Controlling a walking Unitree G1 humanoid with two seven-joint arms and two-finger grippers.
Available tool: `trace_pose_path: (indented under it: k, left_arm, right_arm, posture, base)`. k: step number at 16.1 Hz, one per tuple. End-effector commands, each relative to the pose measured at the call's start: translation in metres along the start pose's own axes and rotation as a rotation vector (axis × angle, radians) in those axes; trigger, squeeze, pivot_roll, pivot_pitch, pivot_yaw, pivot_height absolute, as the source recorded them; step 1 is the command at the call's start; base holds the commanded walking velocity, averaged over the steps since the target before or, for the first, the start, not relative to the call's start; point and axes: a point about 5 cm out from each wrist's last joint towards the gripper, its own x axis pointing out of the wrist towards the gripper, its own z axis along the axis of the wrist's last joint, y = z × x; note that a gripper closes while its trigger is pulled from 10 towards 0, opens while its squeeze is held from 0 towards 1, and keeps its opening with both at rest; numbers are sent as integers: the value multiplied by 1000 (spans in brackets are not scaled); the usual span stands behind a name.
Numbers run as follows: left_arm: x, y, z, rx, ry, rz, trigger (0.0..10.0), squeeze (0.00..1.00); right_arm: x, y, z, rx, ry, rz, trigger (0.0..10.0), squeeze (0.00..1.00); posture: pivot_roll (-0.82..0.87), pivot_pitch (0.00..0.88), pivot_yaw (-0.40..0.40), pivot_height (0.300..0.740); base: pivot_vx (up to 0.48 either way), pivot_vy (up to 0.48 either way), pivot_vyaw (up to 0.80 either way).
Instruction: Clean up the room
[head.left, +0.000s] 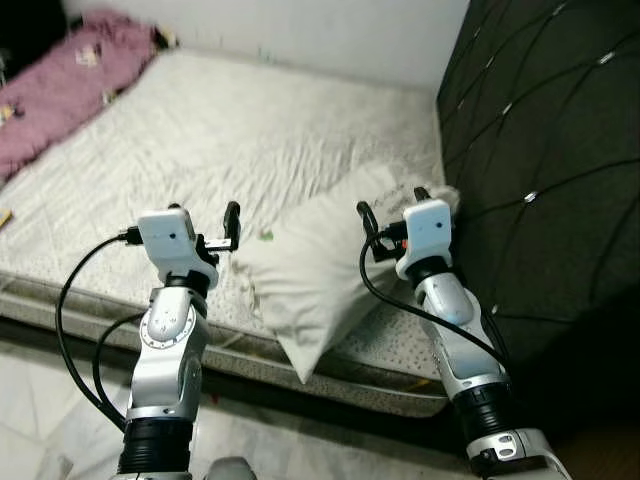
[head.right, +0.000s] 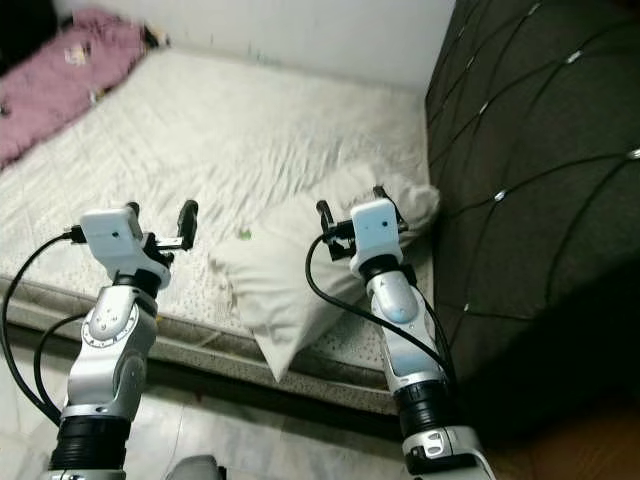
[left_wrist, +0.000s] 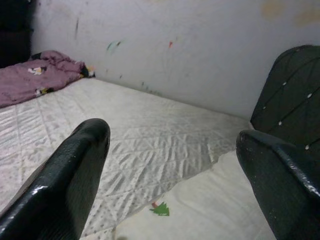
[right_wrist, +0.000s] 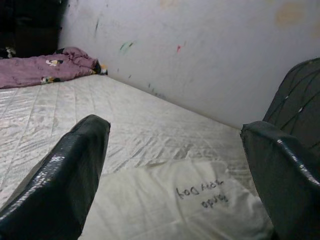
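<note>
Pillow (head.left: 315, 265) lay askew on mattress (head.left: 200, 140), corner overhanging at 6 o'clock | judged light, soft, floppy; best pinched at both ends | left gripper (head.left: 232, 228), right gripper (head.left: 368, 222) hovered, fingers apart, empty.

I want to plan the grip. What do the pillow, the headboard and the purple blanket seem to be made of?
Pillow: soft matte woven cloth, probably cotton; it creases and sags over the mattress edge.
Headboard: dark padded upholstery, perhaps faux leather, tufted with shiny studs in a diamond pattern.
Blanket: plush, fleece-like fabric, bunched in soft folds.
</note>
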Motion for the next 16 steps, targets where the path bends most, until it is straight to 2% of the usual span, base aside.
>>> trace_pose_path:
  k: [1,3,9,16]
  left_arm:
    - [1,-1,-1,0,12,-14,10000,0]
    - [1,-2,-2,4,16,-15,10000,0]
    - [1,-6,1,-3,-1,-44,10000,0]
    - [1,-8,1,-2,-9,-70,10000,0]
  right_arm:
    - [1,-1,-1,-2,10,-5,10000,0]
    - [1,-1,-1,-3,11,-4,10000,0]
    - [2,-1,-1,-4,12,-1,10000,0]
    - [2,1,-2,-3,14,5,10000,0]
  posture:
    - [16,0,-55,740]
    - [16,0,-55,740]
    - [14,0,-56,740]
    - [15,0,-54,740]
  base:
    - [274,394,0]
    - [127,412,0]
    - [0,0,0]
    - [410,0,0]
